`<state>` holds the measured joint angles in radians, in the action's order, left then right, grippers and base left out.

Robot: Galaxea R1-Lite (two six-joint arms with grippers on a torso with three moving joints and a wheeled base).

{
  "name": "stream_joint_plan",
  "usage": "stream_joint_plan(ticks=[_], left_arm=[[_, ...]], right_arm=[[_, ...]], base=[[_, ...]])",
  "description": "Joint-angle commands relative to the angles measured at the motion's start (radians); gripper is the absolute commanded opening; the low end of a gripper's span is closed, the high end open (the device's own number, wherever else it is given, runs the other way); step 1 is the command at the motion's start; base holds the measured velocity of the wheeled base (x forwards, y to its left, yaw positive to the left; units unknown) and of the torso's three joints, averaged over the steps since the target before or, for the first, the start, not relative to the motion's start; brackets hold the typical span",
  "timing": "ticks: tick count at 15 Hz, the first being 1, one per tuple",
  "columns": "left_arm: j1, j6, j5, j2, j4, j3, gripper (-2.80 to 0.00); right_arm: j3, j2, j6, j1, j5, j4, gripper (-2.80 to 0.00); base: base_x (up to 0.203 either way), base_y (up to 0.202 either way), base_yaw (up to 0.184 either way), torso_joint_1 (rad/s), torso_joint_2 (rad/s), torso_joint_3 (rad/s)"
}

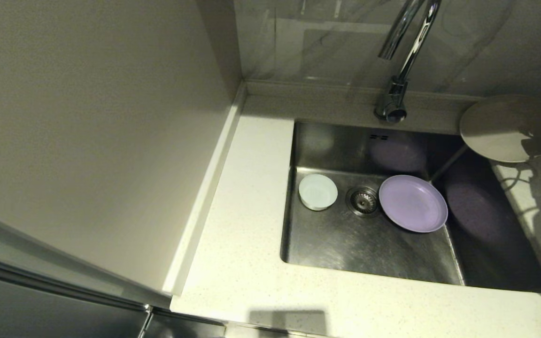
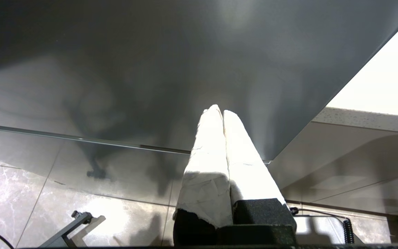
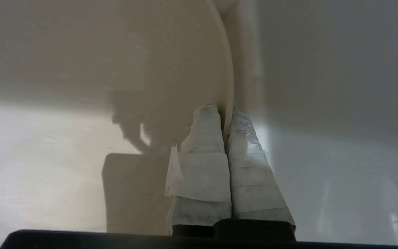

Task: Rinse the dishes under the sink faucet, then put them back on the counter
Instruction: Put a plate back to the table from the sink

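Note:
The steel sink (image 1: 327,244) holds a small white bowl (image 1: 318,191) left of the drain and a lilac plate (image 1: 413,203) right of it, leaning against the basin's right wall. At the sink's far right corner a beige plate (image 1: 500,126) hangs in the air above the counter (image 1: 251,263), pinched by its rim (image 3: 227,86) in my right gripper (image 3: 226,112), which is shut on it. The chrome faucet (image 1: 399,75) rises behind the sink, left of that plate. My left gripper (image 2: 219,111) is shut on nothing, low down beside a grey cabinet front.
A tall beige panel (image 1: 87,131) walls off the counter's left side, with a raised rim (image 1: 204,188) along its foot. Grey marbled tile (image 1: 327,37) backs the faucet. A tiled floor (image 2: 29,193) lies beneath the left gripper.

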<state>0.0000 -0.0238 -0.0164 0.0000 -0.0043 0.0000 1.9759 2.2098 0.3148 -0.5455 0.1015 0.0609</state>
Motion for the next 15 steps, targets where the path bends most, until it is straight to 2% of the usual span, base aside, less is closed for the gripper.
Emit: stream_joint_plan(ticks=[1, 8, 9, 12, 15], left_arm=[[0.0, -0.001, -0.001, -0.002, 0.0, 0.0, -2.8], [0.0, -0.001, -0.001, -0.002, 0.0, 0.0, -2.8], [0.0, -0.001, -0.001, -0.002, 0.0, 0.0, -2.8], [0.0, -0.001, -0.001, -0.002, 0.0, 0.0, -2.8], [0.0, -0.001, -0.001, -0.002, 0.0, 0.0, -2.8]], right_arm=[[0.014, 0.068, 0.002, 0.002, 0.001, 0.0, -2.8], [0.014, 0.094, -0.003, 0.012, 0.001, 0.042, -2.8], [0.015, 0.099, -0.003, 0.012, 0.001, 0.051, 0.0], [0.015, 0.102, -0.003, 0.012, 0.001, 0.07, 0.0], [0.015, 0.103, -0.012, 0.012, 0.001, 0.149, 0.0]], base=[[0.0, 0.0, 0.0, 0.0, 0.0, 0.0], [0.0, 0.0, 0.0, 0.0, 0.0, 0.0], [0.0, 0.0, 0.0, 0.0, 0.0, 0.0], [0.0, 0.0, 0.0, 0.0, 0.0, 0.0], [0.0, 0.0, 0.0, 0.0, 0.0, 0.0]])
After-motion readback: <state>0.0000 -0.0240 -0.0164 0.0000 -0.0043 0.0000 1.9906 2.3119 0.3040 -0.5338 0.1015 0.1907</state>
